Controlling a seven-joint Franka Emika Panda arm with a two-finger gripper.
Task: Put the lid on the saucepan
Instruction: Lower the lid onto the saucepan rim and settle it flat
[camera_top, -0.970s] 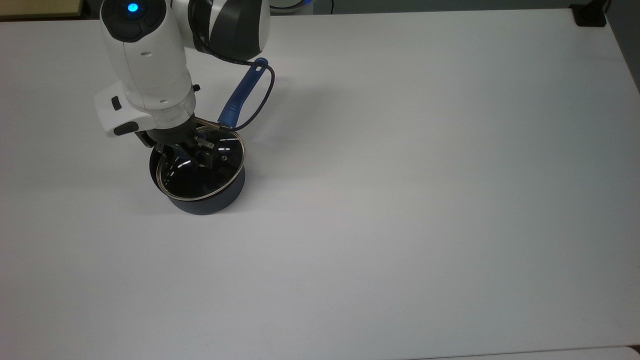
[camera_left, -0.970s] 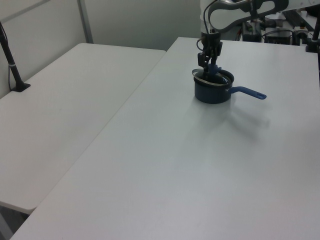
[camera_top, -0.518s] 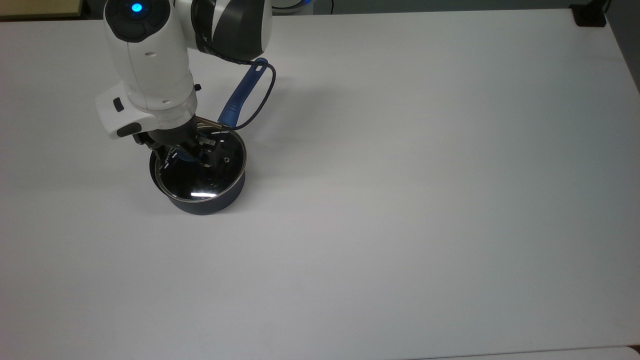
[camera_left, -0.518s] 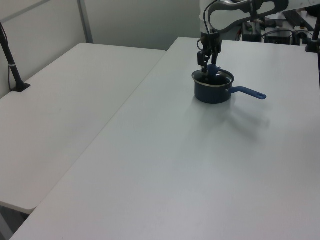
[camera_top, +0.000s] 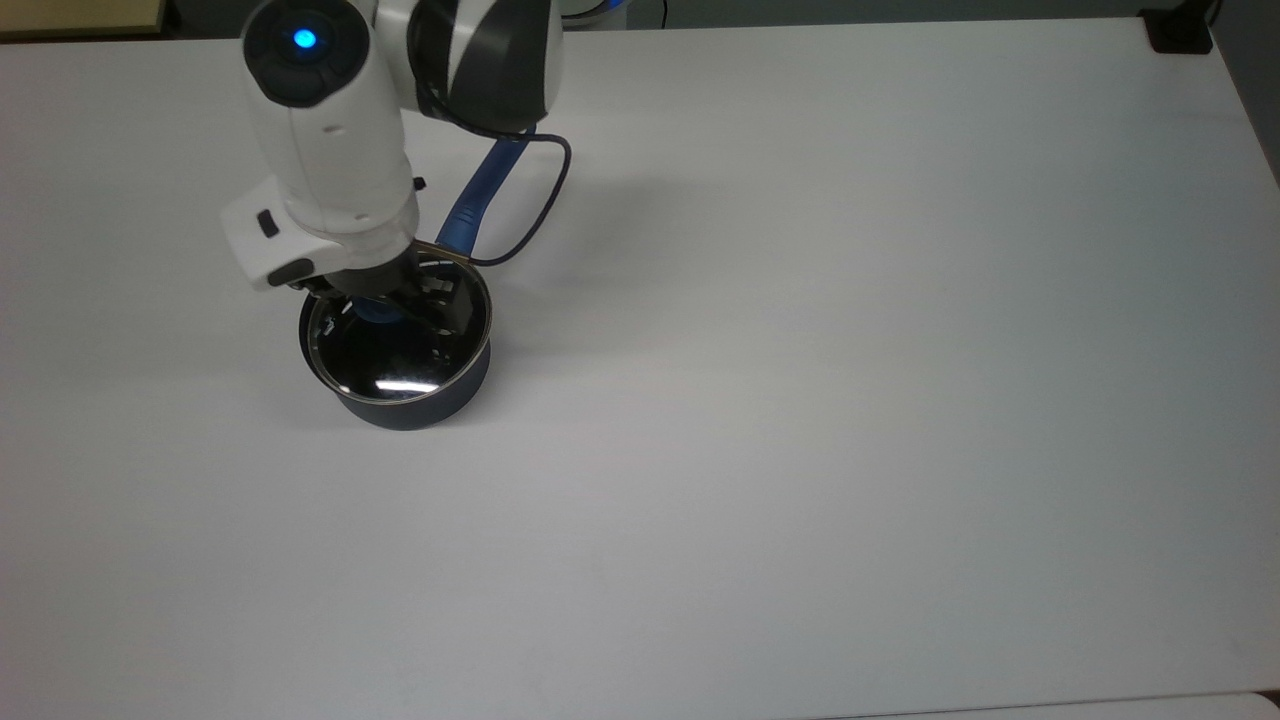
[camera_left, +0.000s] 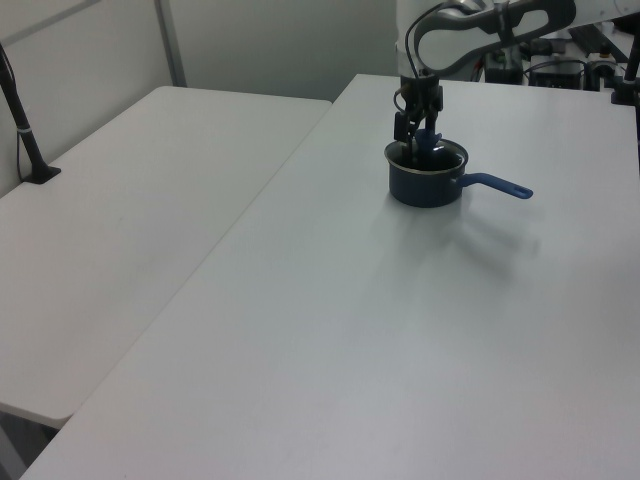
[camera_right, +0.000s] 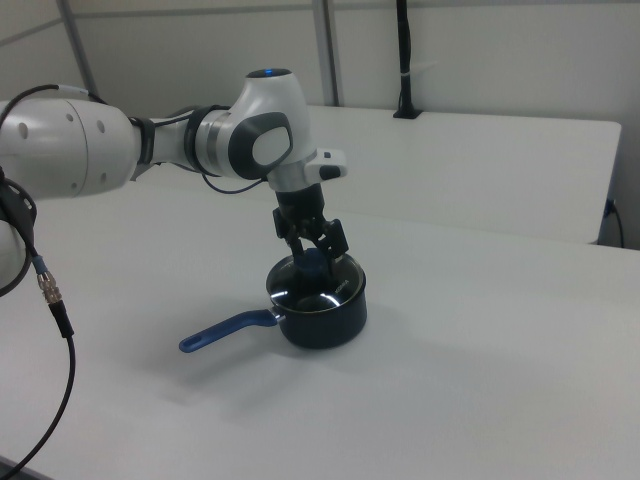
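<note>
Glass lid (camera_top: 398, 345) with metal rim sits off-centre on the dark navy saucepan (camera_top: 415, 400), near the top view's left, on the white table (camera_top: 850, 350). Its rim is off the pot's rim in the top view, with a crescent of the pot showing at the left. Gripper (camera_top: 400, 300) hangs just above the lid's blue knob (camera_top: 378, 313), fingers apart on either side of the knob and holding nothing. From the top view alone, contact with the knob cannot be ruled out; the left view shows the fingers straddling it. To the top view's right of the gripper, the blue handle (camera_top: 480, 190) runs up and away under the arm's cable (camera_top: 545, 215). Judged step: the lid is let go but not yet seated. Next move calls for adjusting the lid, without clipping the knob or snagging the cable on the handle.
</note>
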